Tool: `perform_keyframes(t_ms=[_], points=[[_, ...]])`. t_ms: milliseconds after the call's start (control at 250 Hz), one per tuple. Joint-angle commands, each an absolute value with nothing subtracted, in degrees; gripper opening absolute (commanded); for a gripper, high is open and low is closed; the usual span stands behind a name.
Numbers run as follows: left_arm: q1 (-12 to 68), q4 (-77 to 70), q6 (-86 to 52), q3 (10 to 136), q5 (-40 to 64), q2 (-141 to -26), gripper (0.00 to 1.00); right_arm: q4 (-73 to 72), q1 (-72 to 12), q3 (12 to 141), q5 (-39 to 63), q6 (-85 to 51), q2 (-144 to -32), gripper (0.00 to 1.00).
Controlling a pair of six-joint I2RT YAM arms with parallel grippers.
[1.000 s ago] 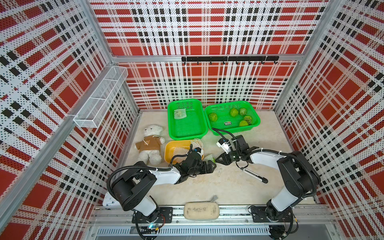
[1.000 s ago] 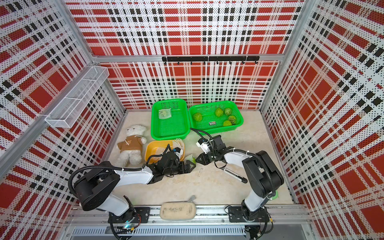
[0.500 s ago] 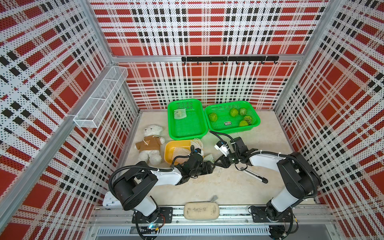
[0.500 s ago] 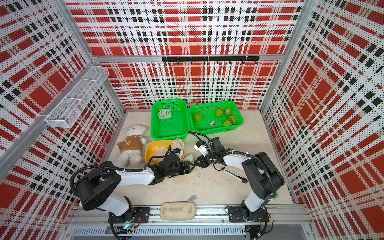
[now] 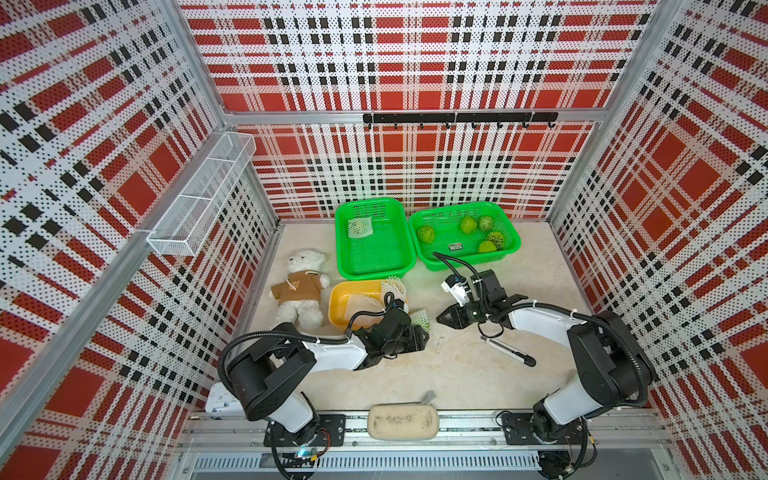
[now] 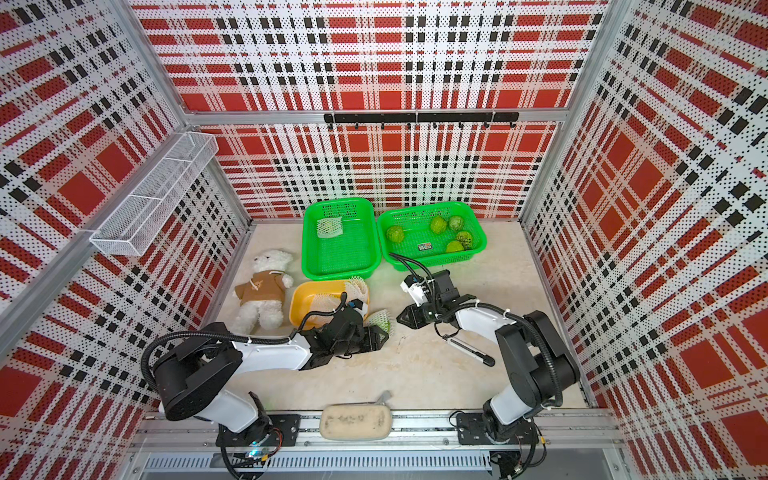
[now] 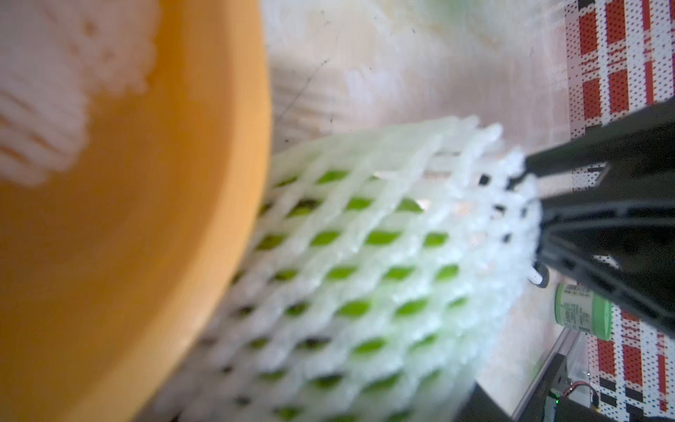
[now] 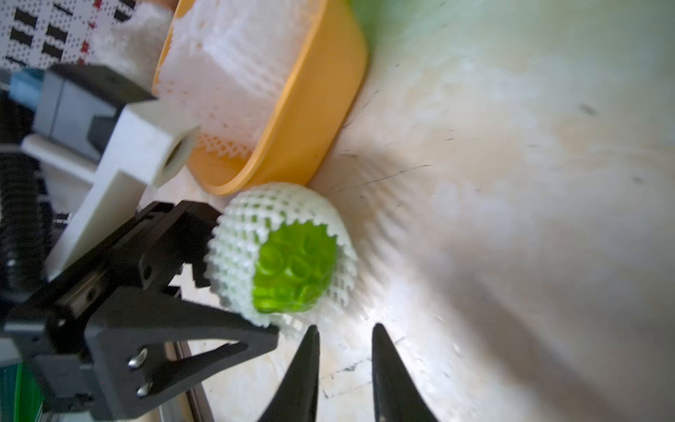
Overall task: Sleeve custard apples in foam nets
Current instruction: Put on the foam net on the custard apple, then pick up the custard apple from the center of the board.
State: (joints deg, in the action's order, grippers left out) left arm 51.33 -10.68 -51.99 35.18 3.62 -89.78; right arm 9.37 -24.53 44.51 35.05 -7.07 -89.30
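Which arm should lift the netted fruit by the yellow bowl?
Left, likely. The left gripper clasps the netted custard apple; the right gripper has its jaws open and empty beside it.

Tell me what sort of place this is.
Probably a robot training cell, not a real packhouse: plaid perforated wall panels on aluminium framing, two arms bolted to a front rail, and staged props such as a plush bear near green baskets of custard apples.
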Motion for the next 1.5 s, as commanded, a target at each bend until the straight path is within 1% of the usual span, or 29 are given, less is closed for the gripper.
perform_keyframes(t_ms=[0,100,152,200,260,304,348,600,724,837,1037,1221,1365,1497], points=[[54.36,-4.78,-48.47,38.45,3.68,-90.32,0.66,11.22,-24.63,45.39,33.49,-6.56,-87.38,0.29],[56.95,0.3,-47.55,38.68,3.33,-88.23,0.66,12.56,-24.64,47.06,32.79,-5.26,-88.77,0.3],[58.17,3.54,-47.5,38.17,1.78,-86.07,0.69,13.26,-24.62,48.17,32.91,-4.42,-89.91,0.3],[58.76,5.97,-47.5,37.51,0.86,-84.15,0.76,13.51,-24.73,48.93,32.82,-3.85,-91.04,0.31],[58.89,7.47,-47.45,36.72,0.32,-82.18,0.9,14.52,-25.02,49.96,32.87,-3.1,-92.05,0.31],[58.71,8.86,-47.19,36.75,-0.43,-81.2,0.96,15.01,-25.42,50.26,32.53,-2.75,-92.42,0.31],[58.31,9.49,-46.26,36.98,-0.96,-80.52,1.0,15.21,-25.91,50.24,31.96,-2.55,-92.55,0.31],[53.41,7.84,-42.11,40.08,1.14,-81.78,0.99,15.05,-26.87,49.88,29.09,-4.21,-91.89,0.3],[53.24,8.81,-41.81,43.37,0.19,-84.48,0.99,16.4,-26.9,50.85,24.97,-5.47,-92.58,0.32],[53.35,8.89,-43.37,44.91,-1.35,-86.13,0.99,15.41,-26.81,52.88,22.15,-5.87,-96.24,0.32],[53.96,9.81,-47.18,43.52,-4.61,-84.43,0.99,9.65,-26.8,59.99,27.38,0.02,-104.12,0.3],[54.23,10.31,-50.35,40.39,-5.7,-81.41,0.99,10.21,-27.05,66.81,32.87,4.99,-111.0,0.29],[53.86,6.06,-49.36,38.2,-3.07,-80.05,0.99,10.75,-29.43,65.73,35.13,8.1,-110.83,0.27],[53.44,6.34,-48.04,39.13,-1.7,-81.1,0.99,9.49,-30.93,61.34,34.25,6.6,-108.17,0.26]])
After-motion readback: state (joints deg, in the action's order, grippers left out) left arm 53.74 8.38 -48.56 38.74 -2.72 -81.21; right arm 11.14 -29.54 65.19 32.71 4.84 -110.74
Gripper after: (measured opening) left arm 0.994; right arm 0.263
